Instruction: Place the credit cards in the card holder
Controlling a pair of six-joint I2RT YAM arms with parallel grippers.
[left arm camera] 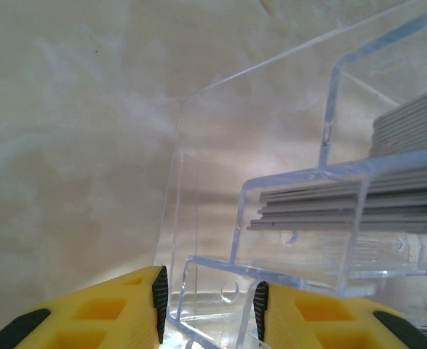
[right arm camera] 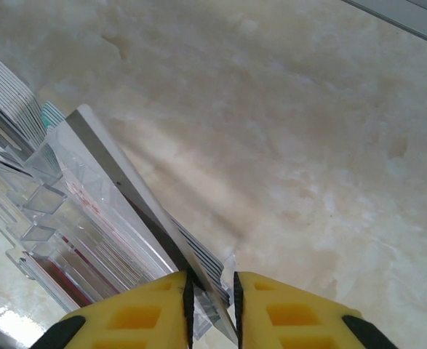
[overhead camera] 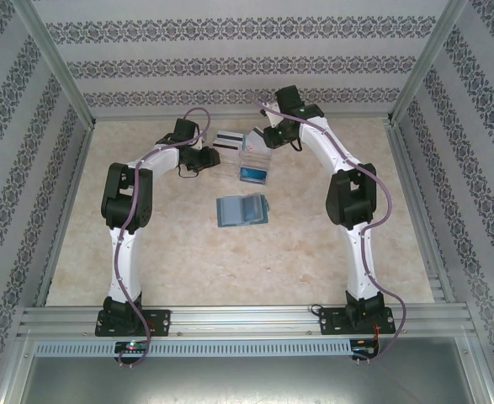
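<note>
- A teal-blue, soft folding card holder (overhead camera: 242, 211) lies open on the beige table (overhead camera: 188, 269), near of the clear compartmented plastic tray (overhead camera: 256, 158) and apart from it.
- White credit cards with black stripes (overhead camera: 227, 140) sit in the tray's far left compartments. A bright blue card (overhead camera: 253, 175) sits in its near compartment.
- The right gripper (right arm camera: 212, 292) has its 2 fingers almost together, closing around the edge of a pale thin plastic card (right arm camera: 133, 185) standing tilted at the tray.
- The left gripper (left arm camera: 209, 313) is part-way open, straddling a tray corner. I cannot tell whether it presses.
</note>
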